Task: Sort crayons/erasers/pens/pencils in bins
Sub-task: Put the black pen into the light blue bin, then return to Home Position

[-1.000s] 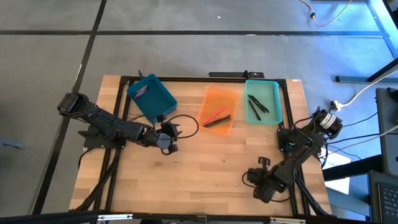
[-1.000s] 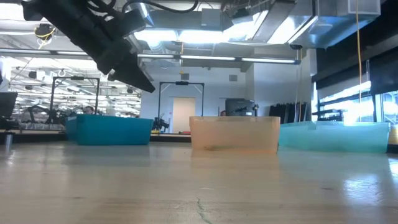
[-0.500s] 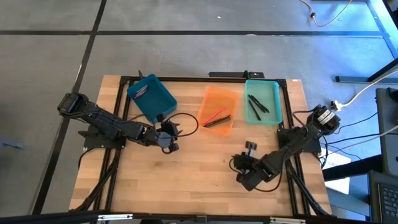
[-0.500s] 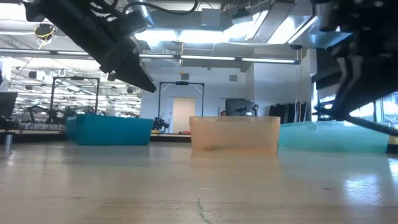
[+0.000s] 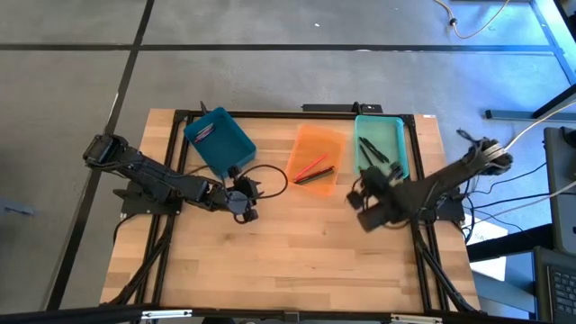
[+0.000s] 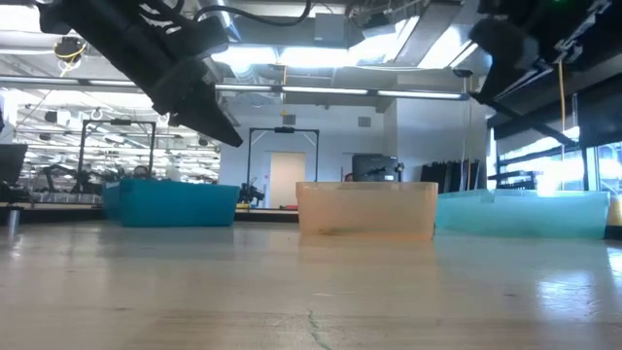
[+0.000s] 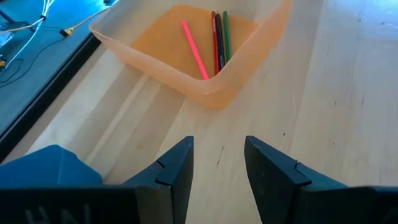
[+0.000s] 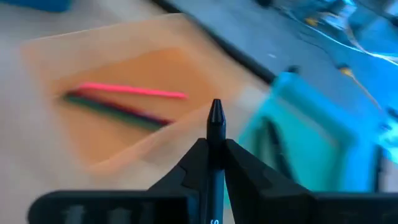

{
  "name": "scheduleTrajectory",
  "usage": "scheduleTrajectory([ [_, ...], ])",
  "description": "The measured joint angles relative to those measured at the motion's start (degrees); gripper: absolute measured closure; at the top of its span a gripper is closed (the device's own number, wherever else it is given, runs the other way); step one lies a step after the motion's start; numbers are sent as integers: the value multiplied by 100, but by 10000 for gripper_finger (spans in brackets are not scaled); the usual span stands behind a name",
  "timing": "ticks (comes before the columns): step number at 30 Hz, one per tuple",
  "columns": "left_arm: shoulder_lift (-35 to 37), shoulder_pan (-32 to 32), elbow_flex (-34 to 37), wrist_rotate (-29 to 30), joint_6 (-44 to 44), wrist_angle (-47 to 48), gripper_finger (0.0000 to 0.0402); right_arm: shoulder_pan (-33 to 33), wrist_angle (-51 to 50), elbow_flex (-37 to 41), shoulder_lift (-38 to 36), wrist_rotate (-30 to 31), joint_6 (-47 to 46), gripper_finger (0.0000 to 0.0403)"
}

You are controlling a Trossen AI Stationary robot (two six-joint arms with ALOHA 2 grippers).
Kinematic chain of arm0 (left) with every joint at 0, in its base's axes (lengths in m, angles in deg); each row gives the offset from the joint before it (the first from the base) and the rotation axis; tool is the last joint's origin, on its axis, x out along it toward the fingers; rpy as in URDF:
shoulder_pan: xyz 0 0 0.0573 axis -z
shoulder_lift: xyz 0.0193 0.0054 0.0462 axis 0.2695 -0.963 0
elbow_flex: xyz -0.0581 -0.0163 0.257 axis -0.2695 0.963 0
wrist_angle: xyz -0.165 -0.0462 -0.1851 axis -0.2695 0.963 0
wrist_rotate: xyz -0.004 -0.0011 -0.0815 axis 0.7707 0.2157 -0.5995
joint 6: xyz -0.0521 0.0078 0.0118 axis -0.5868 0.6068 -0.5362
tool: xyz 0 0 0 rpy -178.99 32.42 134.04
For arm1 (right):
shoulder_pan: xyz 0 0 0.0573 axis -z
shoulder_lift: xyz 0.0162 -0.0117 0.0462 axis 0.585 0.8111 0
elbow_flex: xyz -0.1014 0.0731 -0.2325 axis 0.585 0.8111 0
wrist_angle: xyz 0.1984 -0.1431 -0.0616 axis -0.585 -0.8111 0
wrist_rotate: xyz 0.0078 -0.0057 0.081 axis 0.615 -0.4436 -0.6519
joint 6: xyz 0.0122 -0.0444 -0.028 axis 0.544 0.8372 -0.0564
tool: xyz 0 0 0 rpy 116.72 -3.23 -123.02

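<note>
Overhead and wrist views of a wooden worktop carrying three bins in a row along its far edge: a dark teal-blue bin towards the far left corner, a translucent orange bin at the middle, and a pale mint-green bin towards the far right corner. The orange bin holds a pink stick, a red stick and a green stick lying close together; the mint-green bin holds several dark sticks. The right pincer hangs above the worktop at the near edge of the mint-green bin, its fingers pressed onto a black pen whose tip projects forward between them. The left pincer hangs above the worktop just in front of the teal-blue bin, its fingers spread with nothing between them.
</note>
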Motion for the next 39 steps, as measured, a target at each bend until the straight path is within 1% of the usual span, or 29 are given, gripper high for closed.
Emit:
scheduleTrajectory([
  [2,0,0,0,-5,-14,1,266,396,-204,58,-189,114,-25,356],
  [6,0,0,0,-7,-28,0,266,1401,-213,172,-374,293,27,356],
  [10,0,0,0,-7,-23,17,266,2457,-8,268,-336,317,607,356],
  [11,0,0,0,-7,-23,33,266,2689,158,335,-331,310,827,356],
  [13,0,0,0,-9,5,130,266,3142,646,494,-335,179,1553,356],
  [17,0,0,0,-50,-44,641,266,3969,1737,858,-333,-429,3077,356],
  [19,0,-37,0,-60,-180,860,266,4278,2198,1026,-331,-601,3587,356],
  [20,0,-70,2,-64,-261,929,266,4396,2354,1083,-331,-635,3643,356],
  [22,0,-145,56,-52,-349,897,266,4559,2569,1167,-332,-659,3510,353],
  [24,0,-257,190,-30,-288,735,266,4620,2561,1256,-332,-661,3372,343],
  [26,0,-474,391,-33,61,226,266,4620,2561,1359,-333,-668,3291,324],
  [29,0,-851,714,-120,627,-779,266,4616,2520,1472,-333,-680,3287,286],
  [33,0,-1238,1065,-646,1234,-2190,266,4616,2530,1458,-332,-663,3492,231],
  [35,0,-1398,1204,-946,1599,-2779,266,4600,2747,1377,-332,-707,3660,209],
  [37,7,-1539,1241,-1249,1950,-3095,266,4595,3158,1244,-332,-852,3855,194],
  [39,190,-1640,1243,-1328,2082,-2997,266,4586,3788,1072,-331,-1011,4301,185],
])
